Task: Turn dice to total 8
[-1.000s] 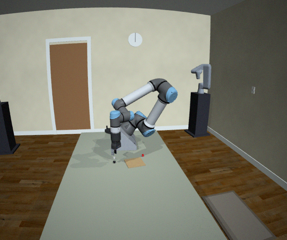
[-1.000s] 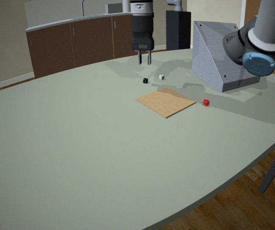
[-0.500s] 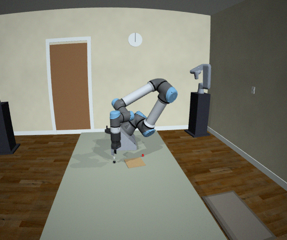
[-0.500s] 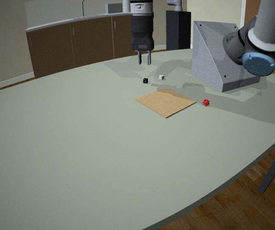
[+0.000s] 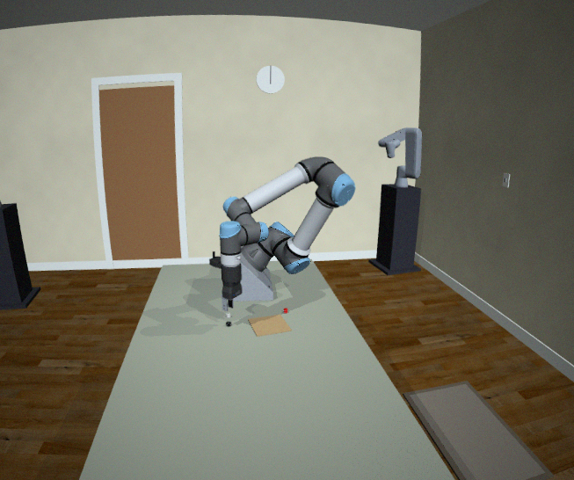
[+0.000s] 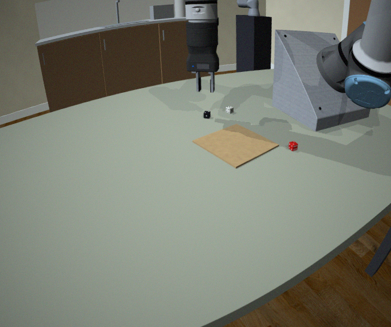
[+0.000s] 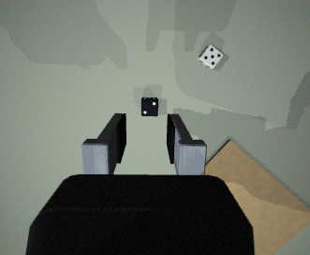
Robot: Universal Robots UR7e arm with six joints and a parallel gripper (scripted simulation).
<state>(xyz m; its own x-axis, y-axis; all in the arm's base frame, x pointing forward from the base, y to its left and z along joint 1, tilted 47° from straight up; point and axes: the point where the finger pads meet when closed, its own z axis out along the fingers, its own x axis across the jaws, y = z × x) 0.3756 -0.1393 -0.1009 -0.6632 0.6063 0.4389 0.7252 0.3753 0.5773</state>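
Note:
The black die [image 5: 228, 323] [image 6: 206, 114] [image 7: 149, 108] lies flat on the table, two pips on top. The white die [image 5: 228, 315] [image 6: 229, 109] [image 7: 211, 56] lies behind it toward the robot base, five on top. The red die [image 5: 285, 310] [image 6: 293, 145] lies beside the mat's corner; its top number is too small to tell. The tan square mat [image 5: 269, 326] [image 6: 236, 147] [image 7: 266, 211] lies flat with no die on it. My gripper [image 5: 228, 307] [image 6: 205, 90] [image 7: 146, 128] points down, partly open and empty, above the table near the black die.
The grey wedge-shaped robot base [image 5: 256, 285] [image 6: 301, 77] stands behind the dice on the pale green table [image 5: 256, 403] [image 6: 118, 218]. Arm shadows fall across the white die and part of the mat.

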